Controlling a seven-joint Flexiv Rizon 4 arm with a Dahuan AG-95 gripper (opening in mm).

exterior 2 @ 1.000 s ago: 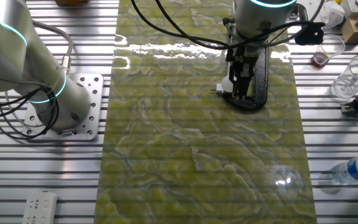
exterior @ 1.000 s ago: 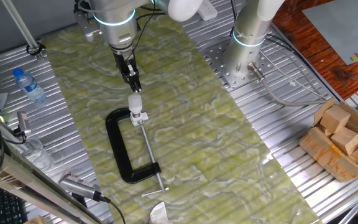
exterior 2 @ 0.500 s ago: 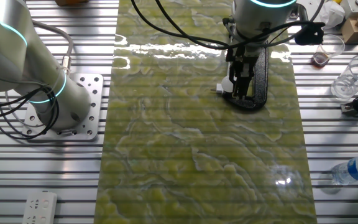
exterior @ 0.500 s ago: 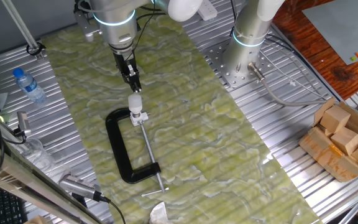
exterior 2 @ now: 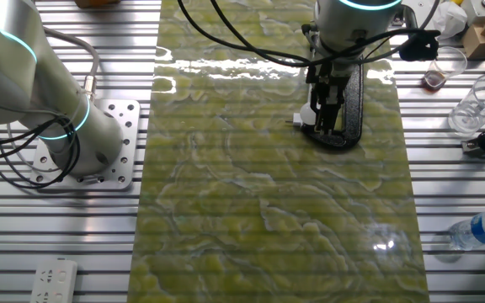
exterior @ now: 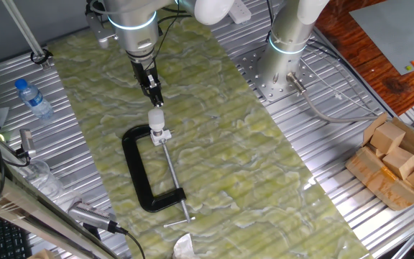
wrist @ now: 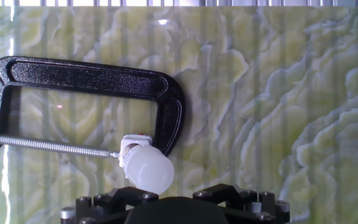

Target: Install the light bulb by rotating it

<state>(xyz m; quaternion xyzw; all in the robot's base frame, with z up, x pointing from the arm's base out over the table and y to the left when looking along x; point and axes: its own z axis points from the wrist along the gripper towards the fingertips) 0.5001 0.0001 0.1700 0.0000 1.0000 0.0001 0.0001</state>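
Green marbled mat: bulb (exterior: 156,117) sits upright in white socket (exterior: 161,132) held by black clamp (exterior: 141,173). Gripper (exterior: 155,101) just above; finger spacing unclear. Centre on bulb, grip lightly, then twist.

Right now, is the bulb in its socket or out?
In: the bulb sits in the white socket held by the clamp.

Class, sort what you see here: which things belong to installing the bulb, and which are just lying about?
Belongs to the job:
light bulb
white socket fitting
black C-clamp holding the fitting
gripper

Lying about:
water bottle
wooden blocks
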